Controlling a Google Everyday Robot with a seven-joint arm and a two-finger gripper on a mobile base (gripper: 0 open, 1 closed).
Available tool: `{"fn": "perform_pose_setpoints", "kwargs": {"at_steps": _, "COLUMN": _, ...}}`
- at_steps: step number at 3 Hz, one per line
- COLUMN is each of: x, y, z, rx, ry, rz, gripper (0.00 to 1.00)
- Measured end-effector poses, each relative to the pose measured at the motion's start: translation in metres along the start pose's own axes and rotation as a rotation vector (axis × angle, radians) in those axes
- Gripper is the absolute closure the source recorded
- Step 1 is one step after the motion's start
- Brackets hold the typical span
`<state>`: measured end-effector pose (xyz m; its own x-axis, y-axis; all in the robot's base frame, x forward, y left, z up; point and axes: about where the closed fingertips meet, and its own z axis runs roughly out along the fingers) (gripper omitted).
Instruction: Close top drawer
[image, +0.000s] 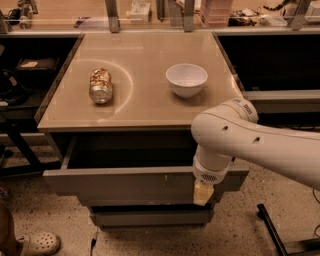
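Grey top drawer (125, 185), gripper (202, 192) at front; one bowl (186, 79), one can (101, 85).

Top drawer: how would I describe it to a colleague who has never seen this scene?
Find the tan-topped cabinet holding a can and a white bowl. Right under that top, the top drawer is pulled out, with the gripper at the right end of its grey front. Unlike the narrower-looking drawer front below, it stands open.
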<state>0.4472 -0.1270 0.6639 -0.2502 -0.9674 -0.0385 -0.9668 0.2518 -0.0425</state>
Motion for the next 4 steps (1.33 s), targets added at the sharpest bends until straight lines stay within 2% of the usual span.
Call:
{"fn": "perform_pose_setpoints", "kwargs": {"at_steps": 1, "x": 0.0, "y": 0.0, "z": 0.0, "rx": 0.0, "ry": 0.0, "rz": 0.0, "gripper": 0.0}}
{"fn": "perform_pose_setpoints", "kwargs": {"at_steps": 2, "x": 0.0, "y": 0.0, "z": 0.0, "rx": 0.0, "ry": 0.0, "rz": 0.0, "gripper": 0.0}}
{"fn": "perform_pose_setpoints", "kwargs": {"at_steps": 3, "x": 0.0, "y": 0.0, "z": 0.0, "rx": 0.0, "ry": 0.0, "rz": 0.0, "gripper": 0.18}}
{"fn": "perform_pose_setpoints", "kwargs": {"at_steps": 4, "x": 0.0, "y": 0.0, "z": -0.0001, "rx": 0.0, "ry": 0.0, "rz": 0.0, "gripper": 0.42}}
